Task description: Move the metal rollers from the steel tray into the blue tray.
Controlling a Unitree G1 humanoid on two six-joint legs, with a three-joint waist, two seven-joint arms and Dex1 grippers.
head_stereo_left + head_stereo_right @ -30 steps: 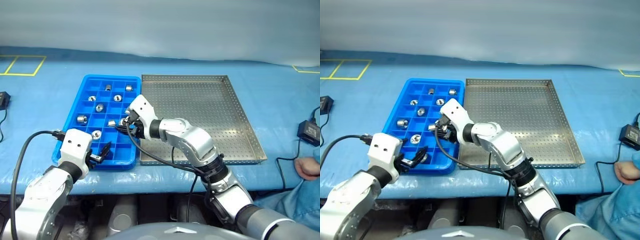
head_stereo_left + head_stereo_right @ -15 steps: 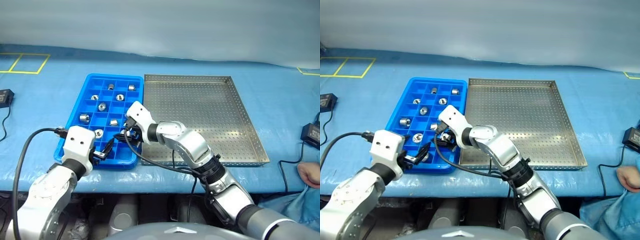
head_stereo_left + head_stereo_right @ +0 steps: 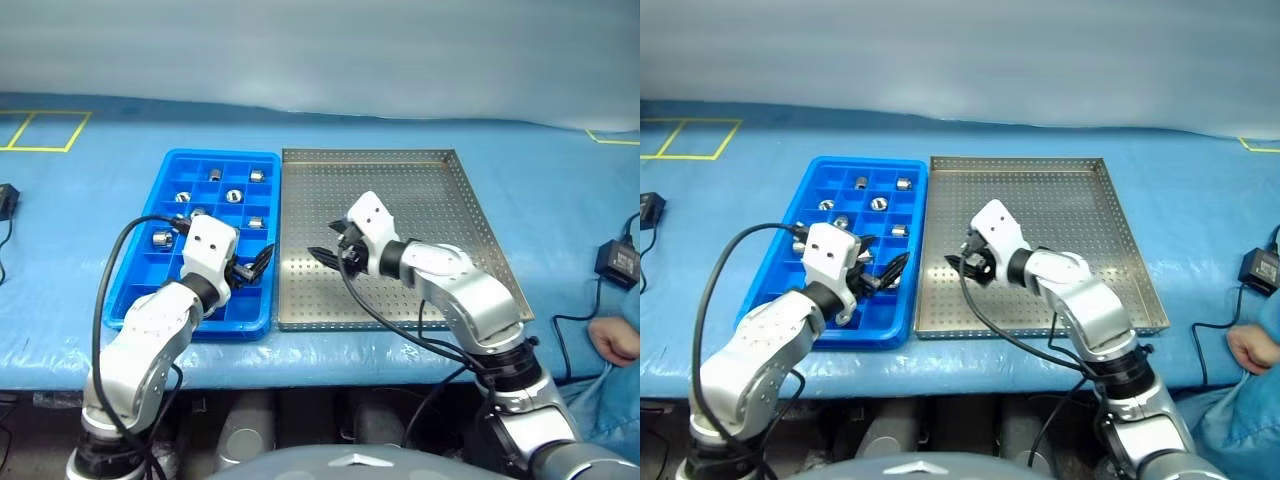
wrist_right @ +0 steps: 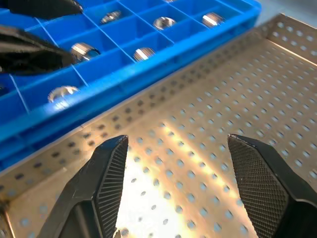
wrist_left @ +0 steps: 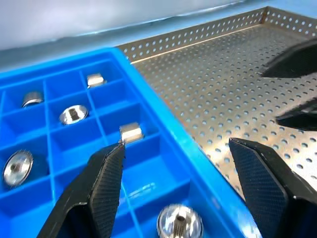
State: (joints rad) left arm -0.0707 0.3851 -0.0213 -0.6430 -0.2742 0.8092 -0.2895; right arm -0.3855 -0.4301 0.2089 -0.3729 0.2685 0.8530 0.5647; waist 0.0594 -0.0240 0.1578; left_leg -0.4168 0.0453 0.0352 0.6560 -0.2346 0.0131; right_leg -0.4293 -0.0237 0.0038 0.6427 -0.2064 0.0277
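The right pincer [image 3: 327, 252] gapes wide and empty over the bare perforated floor of the steel tray [image 3: 440, 200], centre of the frame. The left pincer [image 3: 256, 264] (equally spread, gripping nothing) hovers above the blue tray [image 3: 170, 165] at left, whose compartments hold the metal rollers [image 3: 233, 196]. Both trays sit on the blue tabletop [image 3: 100, 170].

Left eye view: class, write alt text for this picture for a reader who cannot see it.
A robot's open right gripper hovers over a bare steel tray, while its open left gripper hangs over the adjoining blue tray, where metal rollers sit in separate compartments.
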